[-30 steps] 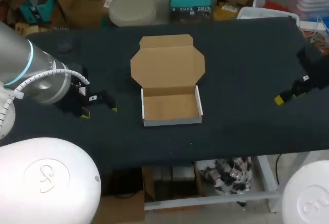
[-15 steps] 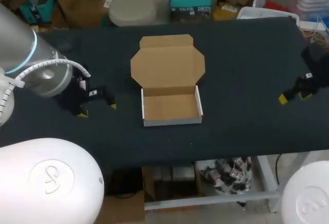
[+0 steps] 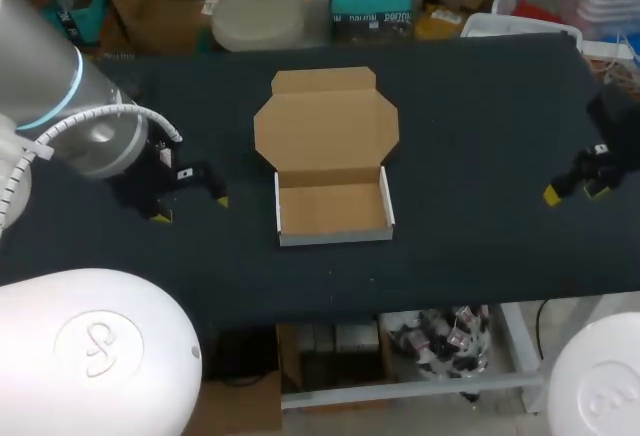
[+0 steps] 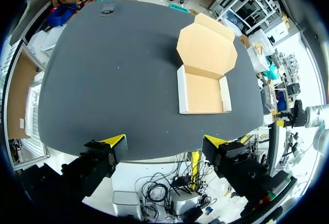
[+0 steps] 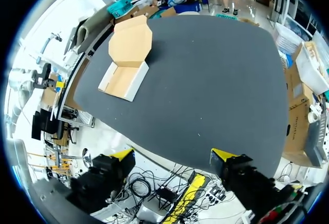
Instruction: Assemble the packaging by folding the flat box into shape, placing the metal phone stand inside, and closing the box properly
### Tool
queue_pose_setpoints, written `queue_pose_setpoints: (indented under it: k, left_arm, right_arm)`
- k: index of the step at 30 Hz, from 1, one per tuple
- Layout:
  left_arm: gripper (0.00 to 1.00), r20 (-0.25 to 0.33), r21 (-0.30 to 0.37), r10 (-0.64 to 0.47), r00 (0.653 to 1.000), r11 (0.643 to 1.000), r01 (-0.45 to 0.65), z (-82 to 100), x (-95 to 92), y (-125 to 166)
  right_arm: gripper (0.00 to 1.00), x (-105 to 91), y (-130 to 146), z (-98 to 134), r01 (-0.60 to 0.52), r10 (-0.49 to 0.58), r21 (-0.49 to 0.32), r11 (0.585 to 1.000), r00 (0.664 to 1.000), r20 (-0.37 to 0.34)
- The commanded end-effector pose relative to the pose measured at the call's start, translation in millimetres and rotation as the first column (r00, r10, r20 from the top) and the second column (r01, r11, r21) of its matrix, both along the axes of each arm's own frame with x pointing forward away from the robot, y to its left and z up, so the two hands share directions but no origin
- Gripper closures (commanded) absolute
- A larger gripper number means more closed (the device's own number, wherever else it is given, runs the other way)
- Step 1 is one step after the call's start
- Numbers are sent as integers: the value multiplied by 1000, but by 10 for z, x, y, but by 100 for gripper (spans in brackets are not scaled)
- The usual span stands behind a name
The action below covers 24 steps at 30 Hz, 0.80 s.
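A brown cardboard box (image 3: 335, 206) with white outer walls stands folded into a shallow tray at the table's middle. Its lid (image 3: 327, 128) lies open and flat behind it, and the tray is empty. My left gripper (image 3: 190, 208) hovers open to the left of the box, nothing between its fingers. In the left wrist view the box (image 4: 203, 93) is ahead of the open left gripper (image 4: 164, 142). My right gripper (image 3: 571, 192) is open near the table's right edge, far from the box (image 5: 123, 79) in the right wrist view, where the right gripper (image 5: 172, 155) holds nothing.
The black table (image 3: 470, 106) spreads wide on both sides of the box. A small dark grey object (image 4: 108, 9) lies at the far left corner; I cannot tell what it is. The front edge runs just below the box.
My left arm has drifted slightly away from the front edge. My right gripper has shifted a little to the right. The box has not moved.
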<state>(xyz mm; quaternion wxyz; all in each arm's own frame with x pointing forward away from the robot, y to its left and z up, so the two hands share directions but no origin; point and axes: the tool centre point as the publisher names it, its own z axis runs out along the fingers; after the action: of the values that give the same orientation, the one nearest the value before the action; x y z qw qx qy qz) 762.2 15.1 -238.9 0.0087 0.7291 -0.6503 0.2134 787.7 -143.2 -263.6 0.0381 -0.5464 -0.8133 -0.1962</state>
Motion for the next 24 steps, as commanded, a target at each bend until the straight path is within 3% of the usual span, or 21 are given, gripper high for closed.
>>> queue_pose_setpoints:
  k: [1,7,24]
  left_arm:
    - [0,-3,27,7,1000,1000,-7,27,-15,-32]
    - [0,-30,34,4,1000,999,-3,-12,20,-31]
    - [0,-30,34,4,1000,999,-3,-12,20,-31]
  right_arm:
    - [0,5,-16,-1,1,-1,6,1000,1000,-11]
    - [0,7,-18,-13,2,-1,11,1000,1000,-16]
    - [0,7,-18,-13,2,-1,11,1000,1000,-16]
